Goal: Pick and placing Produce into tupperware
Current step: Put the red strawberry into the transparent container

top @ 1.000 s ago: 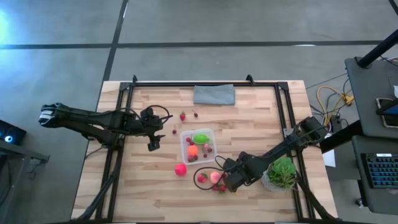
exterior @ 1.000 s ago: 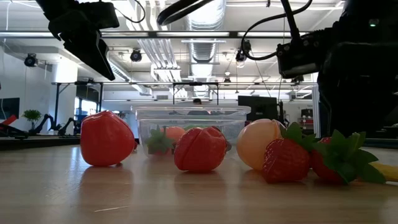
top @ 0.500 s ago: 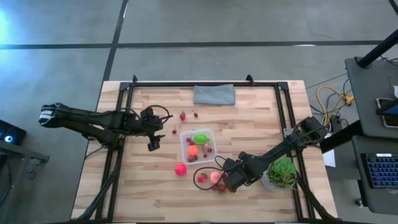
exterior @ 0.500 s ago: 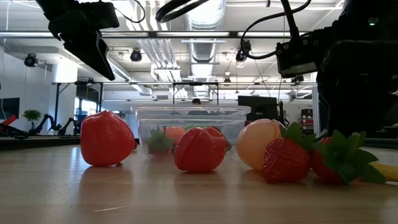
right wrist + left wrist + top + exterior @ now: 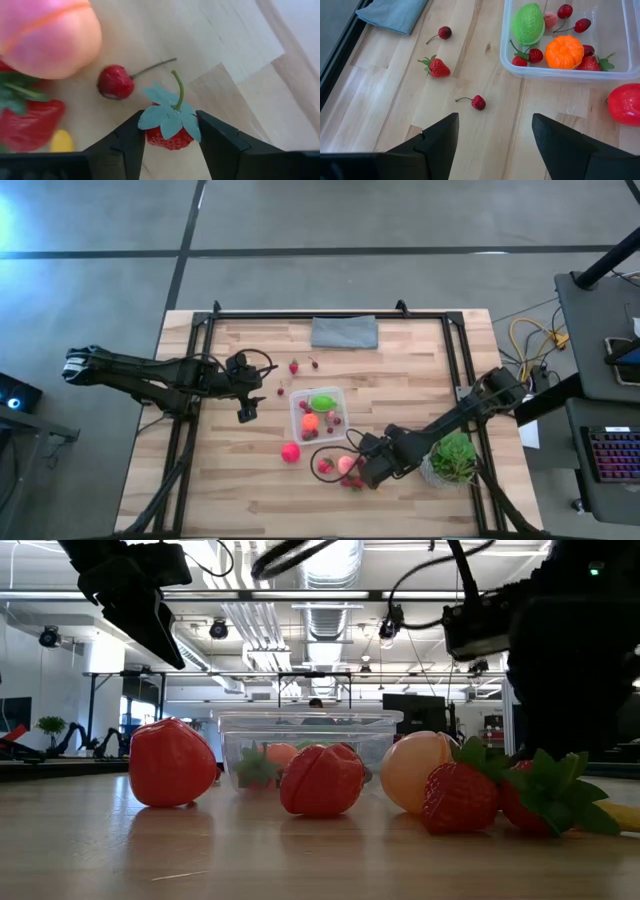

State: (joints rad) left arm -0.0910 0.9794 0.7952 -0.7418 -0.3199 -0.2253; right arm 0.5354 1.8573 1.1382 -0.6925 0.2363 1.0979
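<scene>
The clear tupperware [image 5: 318, 413] stands mid-table and holds a green ball [image 5: 528, 23], an orange ball [image 5: 564, 51], cherries and strawberries. A bright pink ball [image 5: 290, 452], a red fruit [image 5: 325, 467] and a peach ball [image 5: 346, 464] rest on the wood nearer the table's front edge. My right gripper [image 5: 360, 475] is low beside the peach ball, shut on a small strawberry [image 5: 170, 132]. A cherry [image 5: 115, 81] lies just beyond it. My left gripper [image 5: 248, 405] hovers open to the left of the tupperware. My right gripper pinches the small strawberry by its red body [image 5: 167, 141], just under the green leaf cap, one finger [image 5: 131, 145] on each side. The stem [image 5: 177, 90] points away from the fingers. I cannot tell if the berry is clear of the table.
A strawberry [image 5: 437, 67] and a cherry [image 5: 444, 32] [image 5: 478, 102] lie loose beyond the tupperware, another cherry left of it. A grey folded cloth [image 5: 344, 332] sits at the far edge, a potted plant [image 5: 452, 458] by the right arm. More strawberries [image 5: 460, 795] crowd the peach ball.
</scene>
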